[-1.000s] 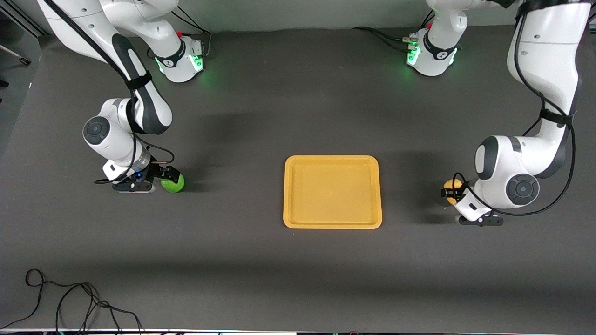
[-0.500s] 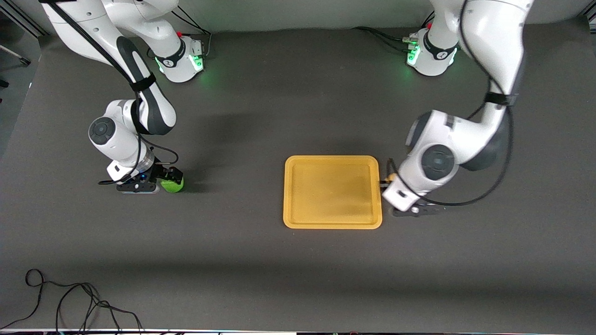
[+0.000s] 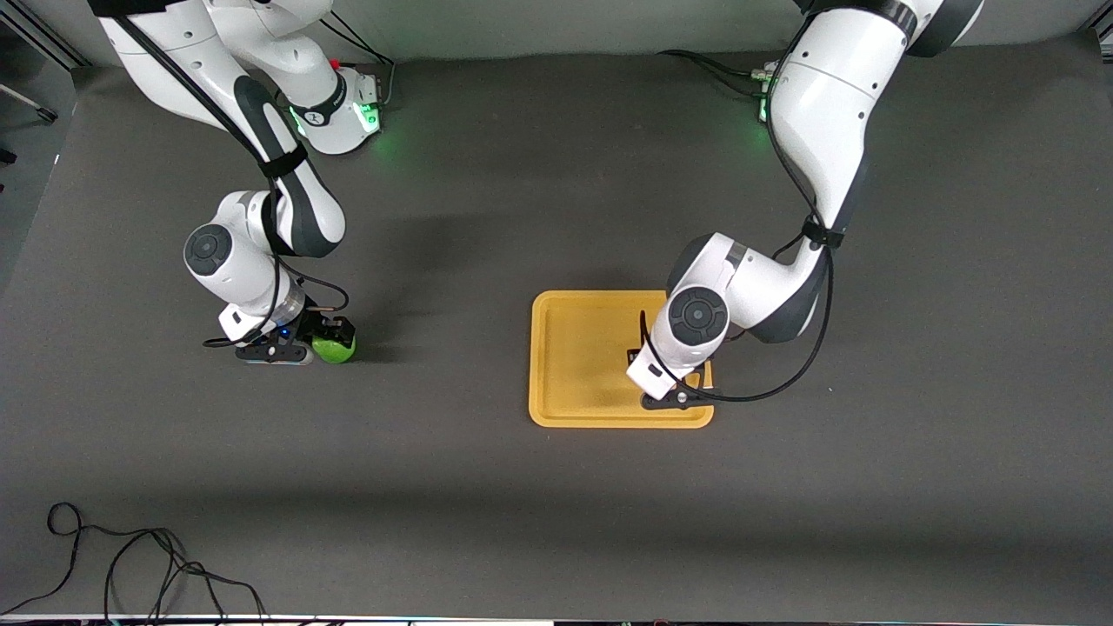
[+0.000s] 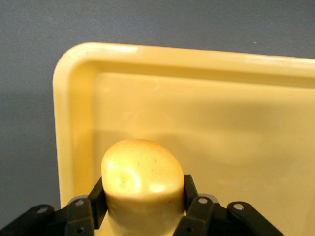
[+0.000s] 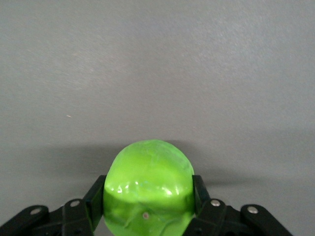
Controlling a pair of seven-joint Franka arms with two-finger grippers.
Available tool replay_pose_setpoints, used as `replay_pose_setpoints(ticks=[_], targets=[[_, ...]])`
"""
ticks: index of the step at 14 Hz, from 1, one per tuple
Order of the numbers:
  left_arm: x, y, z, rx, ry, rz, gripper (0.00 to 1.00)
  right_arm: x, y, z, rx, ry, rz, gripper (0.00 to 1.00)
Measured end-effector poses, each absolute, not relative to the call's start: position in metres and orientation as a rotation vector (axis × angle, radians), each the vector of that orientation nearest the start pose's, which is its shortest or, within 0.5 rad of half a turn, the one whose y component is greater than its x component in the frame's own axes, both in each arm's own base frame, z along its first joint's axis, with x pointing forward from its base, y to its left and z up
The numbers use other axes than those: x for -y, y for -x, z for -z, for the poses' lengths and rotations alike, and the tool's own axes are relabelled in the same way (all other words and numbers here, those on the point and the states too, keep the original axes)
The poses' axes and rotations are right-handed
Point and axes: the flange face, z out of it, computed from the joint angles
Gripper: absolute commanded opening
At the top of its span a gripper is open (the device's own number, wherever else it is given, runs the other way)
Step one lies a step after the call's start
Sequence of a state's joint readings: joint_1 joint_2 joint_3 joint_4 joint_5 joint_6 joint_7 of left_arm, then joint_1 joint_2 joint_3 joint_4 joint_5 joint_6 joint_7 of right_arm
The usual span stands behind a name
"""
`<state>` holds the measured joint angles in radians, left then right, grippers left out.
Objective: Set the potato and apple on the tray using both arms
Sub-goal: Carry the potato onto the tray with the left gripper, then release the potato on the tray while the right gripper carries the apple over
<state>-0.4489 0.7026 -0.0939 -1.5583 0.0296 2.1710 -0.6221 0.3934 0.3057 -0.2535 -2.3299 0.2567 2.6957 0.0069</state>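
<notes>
Left gripper over tray, fingers clamping potato: lower before release. Right gripper, fingers pinching apple, over bare surface; carry level to tray.

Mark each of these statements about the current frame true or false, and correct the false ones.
1. The left tool is shut on the potato. True.
2. The potato already lies loose on the tray. False: it is held between the left tool's fingers over the tray's end toward the left arm.
3. The right tool is shut on the apple. True.
4. The apple is over the tray. False: it is over bare table toward the right arm's end, well apart from the tray.
5. Another fruit already lies in the tray. False: the visible part of the tray holds nothing lying in it.
</notes>
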Motion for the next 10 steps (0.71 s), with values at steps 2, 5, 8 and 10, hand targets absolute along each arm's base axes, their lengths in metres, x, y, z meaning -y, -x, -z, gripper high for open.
replay_pose_setpoints(ticks=[2,5,8,10], targets=[[0.347,-0.601,-0.225,0.124,3.111,-0.143,0.40,-0.072,-0.531,-0.238,-0.102,3.068,0.122,0.46],[0.343,-0.601,-0.220,0.104,3.087,-0.138,0.57,-0.105,-0.551,-0.287,-0.042,3.028,0.105,0.46],[0.340,-0.601,-0.209,0.085,3.072,-0.151,1.00,-0.178,-0.587,-0.357,-0.049,2.990,0.053,0.46],[0.339,-0.601,-0.210,0.083,3.072,-0.150,1.00,-0.221,-0.602,-0.372,-0.083,2.986,0.070,0.46]])
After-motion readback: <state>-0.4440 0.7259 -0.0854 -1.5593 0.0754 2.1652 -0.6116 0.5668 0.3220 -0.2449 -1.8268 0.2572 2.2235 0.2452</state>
